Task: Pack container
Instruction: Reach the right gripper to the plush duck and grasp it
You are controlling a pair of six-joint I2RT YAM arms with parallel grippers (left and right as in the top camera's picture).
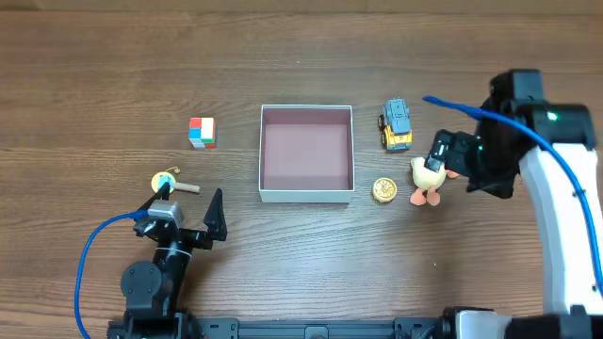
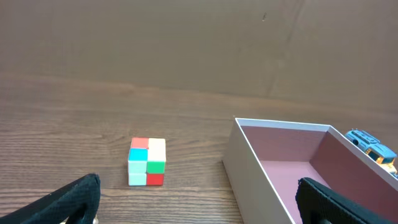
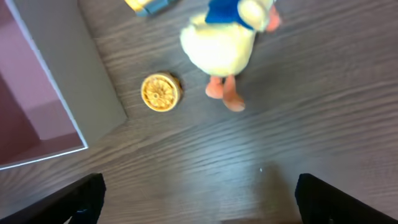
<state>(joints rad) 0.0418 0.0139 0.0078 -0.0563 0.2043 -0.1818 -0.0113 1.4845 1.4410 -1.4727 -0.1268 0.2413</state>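
Observation:
The container (image 1: pixel 306 196), a square shallow box with white walls and a pinkish-brown inside, sits mid-table with nothing in it. It also shows in the left wrist view (image 2: pixel 249 158) and the right wrist view (image 3: pixel 87 87). A yellow duck toy (image 1: pixel 427 179) stands to its right, also in the right wrist view (image 3: pixel 221 43). My right gripper (image 1: pixel 445 162) is open and empty, just right of the duck and above the table (image 3: pixel 199 199). My left gripper (image 1: pixel 187 209) is open and empty at the front left (image 2: pixel 199 208), facing a coloured cube (image 1: pixel 202 132) (image 2: pixel 147 162).
A gold wheel-shaped disc (image 1: pixel 383 190) (image 3: pixel 160 93) lies by the container's front right corner. A yellow and blue toy truck (image 1: pixel 397 125) (image 2: pixel 373 148) stands right of the container. A small yellow round toy with a stick (image 1: pixel 166 183) lies beside the left gripper.

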